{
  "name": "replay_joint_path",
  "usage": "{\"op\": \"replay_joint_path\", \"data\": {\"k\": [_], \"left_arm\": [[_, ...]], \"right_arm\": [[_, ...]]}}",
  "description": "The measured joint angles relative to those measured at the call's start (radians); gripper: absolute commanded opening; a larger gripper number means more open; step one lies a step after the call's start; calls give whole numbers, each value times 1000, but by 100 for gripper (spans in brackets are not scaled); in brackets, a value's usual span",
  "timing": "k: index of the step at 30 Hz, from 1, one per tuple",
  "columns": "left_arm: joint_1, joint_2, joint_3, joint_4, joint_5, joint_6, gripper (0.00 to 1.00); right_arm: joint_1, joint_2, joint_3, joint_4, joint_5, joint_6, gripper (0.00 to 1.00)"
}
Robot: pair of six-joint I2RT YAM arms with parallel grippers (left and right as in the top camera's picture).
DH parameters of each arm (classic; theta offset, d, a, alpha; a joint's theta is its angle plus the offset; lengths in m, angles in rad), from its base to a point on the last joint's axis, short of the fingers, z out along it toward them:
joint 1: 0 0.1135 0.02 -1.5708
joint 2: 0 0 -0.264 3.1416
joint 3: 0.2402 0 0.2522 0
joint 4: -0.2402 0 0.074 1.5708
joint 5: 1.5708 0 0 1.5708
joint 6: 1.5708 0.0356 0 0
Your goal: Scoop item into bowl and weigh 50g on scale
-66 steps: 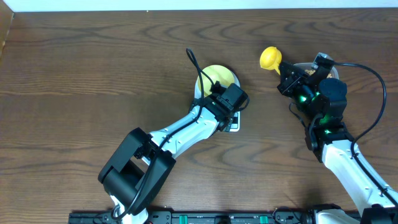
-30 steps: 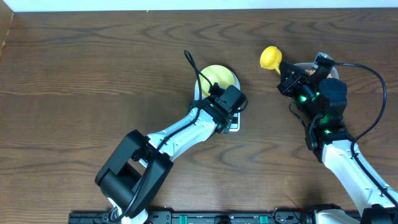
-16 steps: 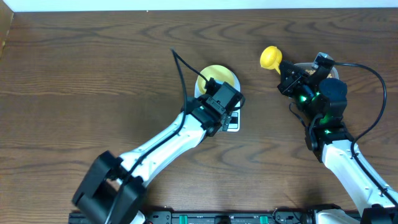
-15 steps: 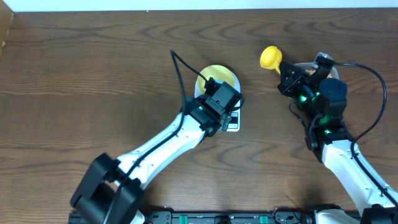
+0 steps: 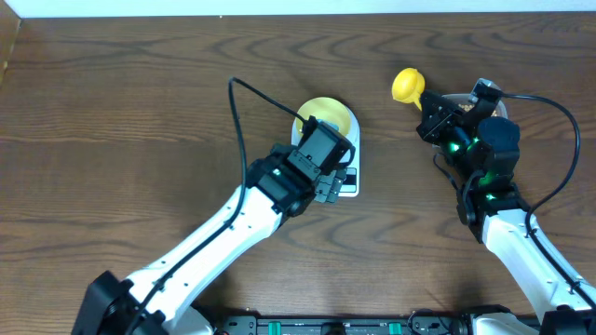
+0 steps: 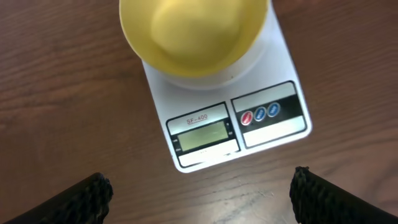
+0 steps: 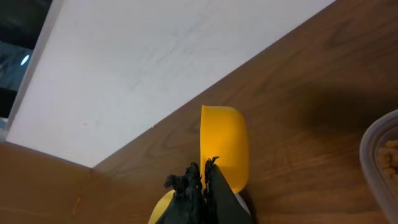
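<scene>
Spanning the view, a dark wood-grain worktop (image 5: pixel 121 112) is bounded at its far edge by a white wall (image 7: pixel 155 56). The empty yellow bowl (image 6: pixel 186 25) is set on the white scale (image 6: pixel 249 134) mid-worktop, the left fingers (image 6: pixel 87 196) spread wide above its front, holding nothing. The right fingers (image 7: pixel 193 193) are clamped shut on a yellow scoop (image 7: pixel 224 146) near the tub (image 7: pixel 376 155) of beans (image 7: pixel 392 158).

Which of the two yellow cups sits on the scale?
The pale yellow bowl, resting on the white scale; the brighter yellow scoop is clamped in the right gripper.
</scene>
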Motion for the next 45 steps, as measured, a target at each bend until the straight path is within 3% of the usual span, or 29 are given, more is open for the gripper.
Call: {"op": "replay_joint_path", "data": {"k": [10, 23, 35, 45], "left_arm": [[158, -12, 0, -3, 159, 58, 93], [343, -12, 0, 15, 100, 72, 93], [352, -11, 0, -61, 75, 72, 93], [352, -11, -13, -14, 73, 72, 93]], "right_arm": [[0, 0, 0, 0, 14, -22, 1], [0, 0, 0, -7, 23, -73, 1], [-1, 0, 0, -24, -21, -166, 1], [-1, 0, 0, -23, -32, -307, 1]]}}
